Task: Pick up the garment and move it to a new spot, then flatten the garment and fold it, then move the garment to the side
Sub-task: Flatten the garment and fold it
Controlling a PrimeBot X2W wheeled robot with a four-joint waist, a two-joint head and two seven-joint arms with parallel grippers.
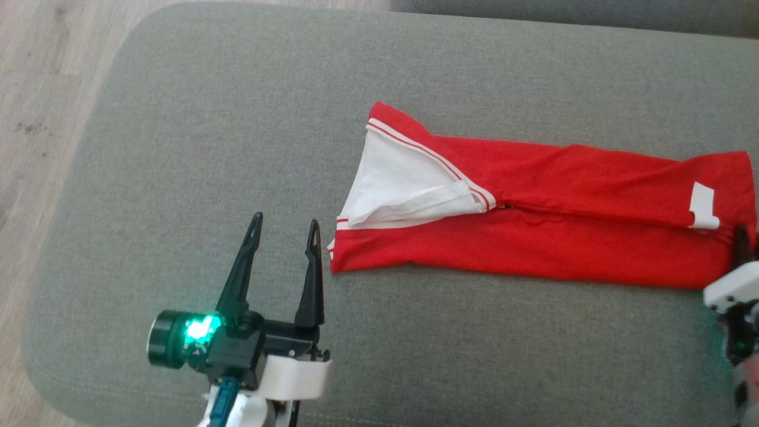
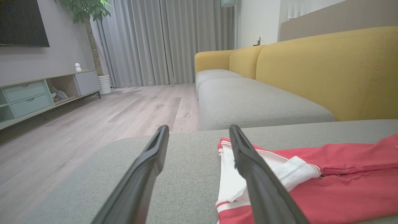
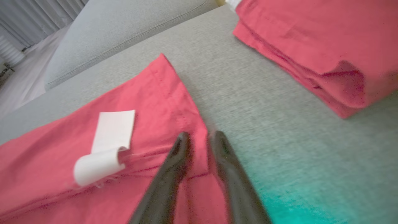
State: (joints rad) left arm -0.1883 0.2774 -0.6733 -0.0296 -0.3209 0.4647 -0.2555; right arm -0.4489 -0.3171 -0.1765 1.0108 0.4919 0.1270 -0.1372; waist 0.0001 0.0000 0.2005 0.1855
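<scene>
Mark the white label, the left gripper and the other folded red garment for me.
white label (image 3: 114, 130), right wrist view, its flat upper half.
left gripper (image 1: 284, 220), head view, midway between fingertips.
folded red garment (image 3: 311, 40), right wrist view, top layer.

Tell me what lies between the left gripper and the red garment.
In the head view, a strip of bare grey cushion separates left gripper and garment.

Soft, even daylight; right wrist view blurred, green glow lower right.
</scene>
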